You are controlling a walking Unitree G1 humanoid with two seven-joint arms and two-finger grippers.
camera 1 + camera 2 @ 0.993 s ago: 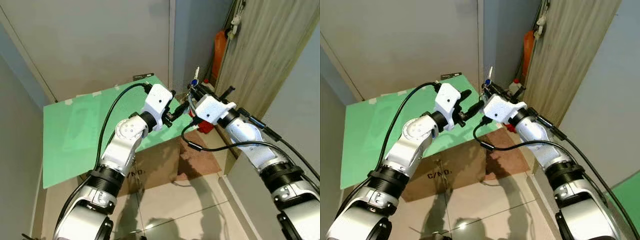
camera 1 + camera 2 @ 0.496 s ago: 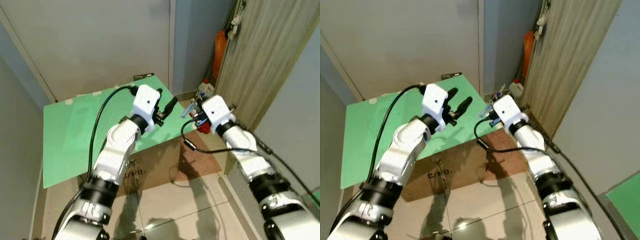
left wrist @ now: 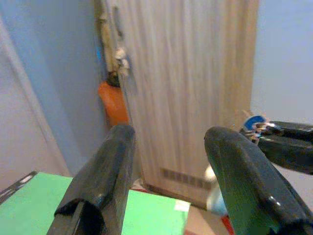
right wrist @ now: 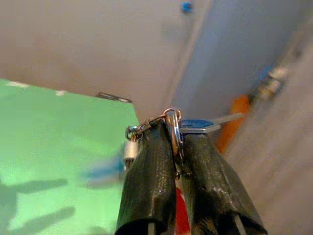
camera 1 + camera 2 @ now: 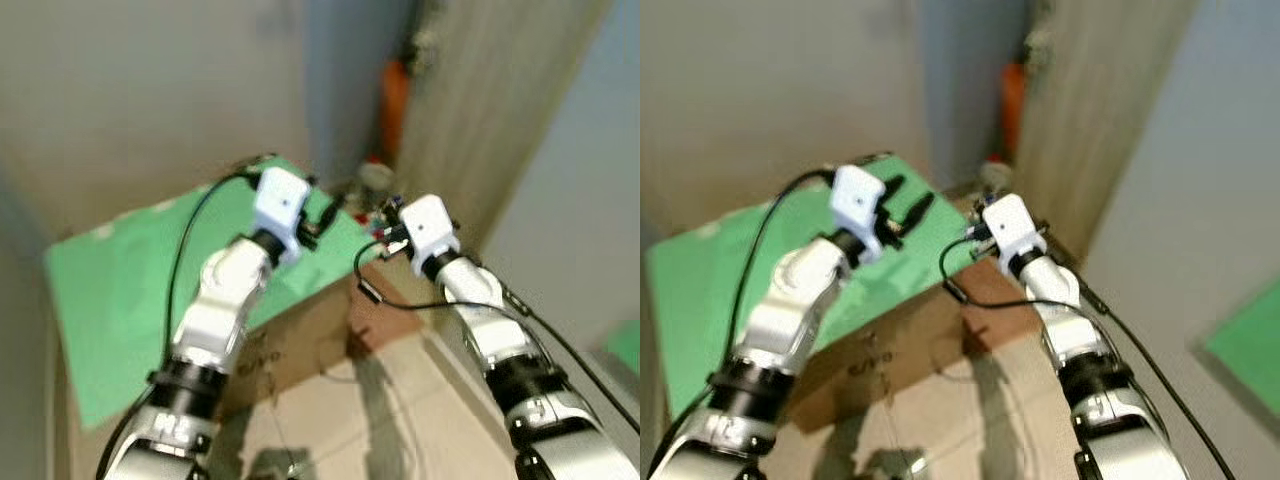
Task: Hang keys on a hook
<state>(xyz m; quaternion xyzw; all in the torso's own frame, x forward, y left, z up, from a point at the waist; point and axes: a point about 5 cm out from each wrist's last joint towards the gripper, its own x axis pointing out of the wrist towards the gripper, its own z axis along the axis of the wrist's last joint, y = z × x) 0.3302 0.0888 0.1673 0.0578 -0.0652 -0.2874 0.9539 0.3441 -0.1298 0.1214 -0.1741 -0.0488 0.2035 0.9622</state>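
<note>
Your right pincer [image 4: 168, 147] is clamped on the key ring [image 4: 172, 128]; your left pincer [image 3: 168, 161] gapes open above the green desk [image 5: 110, 290].

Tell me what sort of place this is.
Probably a home entryway or hallway corner: a wood-grain door, plain walls, a tiled floor, and a cardboard box under a green sheet.

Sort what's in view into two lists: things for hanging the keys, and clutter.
For the job:
- silver key ring with blue-headed key
- right gripper, shut on it
- left gripper, open

Just about:
- green-topped cardboard box
- orange bottle
- pale wooden door
</note>
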